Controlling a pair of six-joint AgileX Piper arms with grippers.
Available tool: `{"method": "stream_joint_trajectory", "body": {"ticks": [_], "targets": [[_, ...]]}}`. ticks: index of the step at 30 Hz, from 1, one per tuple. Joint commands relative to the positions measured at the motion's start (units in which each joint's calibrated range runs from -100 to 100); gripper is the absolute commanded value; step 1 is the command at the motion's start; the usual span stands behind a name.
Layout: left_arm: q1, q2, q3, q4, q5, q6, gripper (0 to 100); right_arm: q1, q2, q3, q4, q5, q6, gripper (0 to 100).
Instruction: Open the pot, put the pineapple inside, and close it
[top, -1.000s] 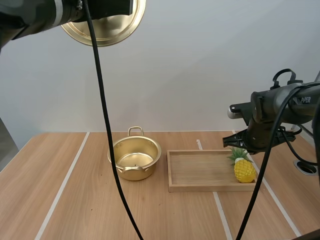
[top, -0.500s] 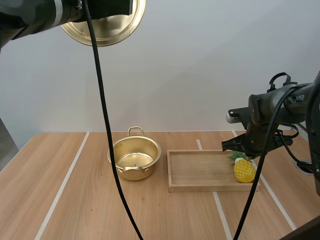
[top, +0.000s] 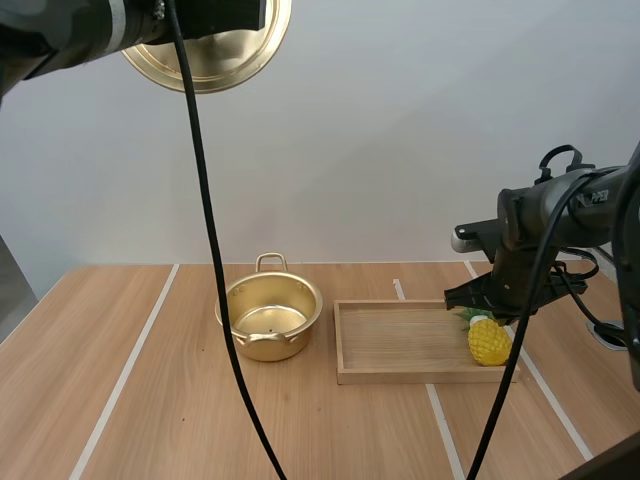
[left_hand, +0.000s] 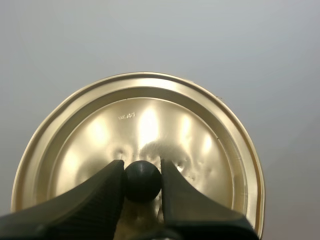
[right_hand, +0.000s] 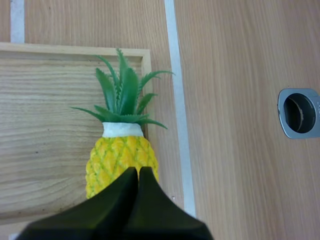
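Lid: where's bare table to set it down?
Bare table lies left of the pot and in front of pot and tray. The tray's half nearest the pot is free. Crowded: the tray's right end, pineapple with the right pincer over it.

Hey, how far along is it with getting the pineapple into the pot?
Done: the pot is open; the left gripper holds the lid up by its knob. In hand: the right gripper, shut on nothing, hovers over the pineapple in the wooden tray. Left: grasp it, drop it in, replace the lid.
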Motion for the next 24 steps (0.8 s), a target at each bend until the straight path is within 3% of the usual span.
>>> {"method": "stream_joint_trajectory", "body": {"ticks": [1,3,4,13,24], "targets": [[-0.17,-0.32,-0.50,-0.47,-1.32,-0.42,0,-0.22,-0.30,0.24,0.41,1.01,-0.62,55],[-0.17,-0.32,-0.50,-0.47,-1.32,-0.42,0,-0.22,-0.30,0.24,0.54,0.72,-0.36,89],[-0.17,-0.32,-0.50,-0.47,-1.32,-0.42,0,-0.22,-0.30,0.24,0.54,0.50,-0.36,100],[-0.17,-0.32,-0.50,-0.47,-1.32,-0.42,0,-0.22,-0.30,0.24,0.78,-1.33,-0.45,100],[-0.17,-0.32,-0.50,-0.47,-1.32,-0.42,0,-0.22,4.69,0.24,5.40,-2.86,-3.06,100]]}}
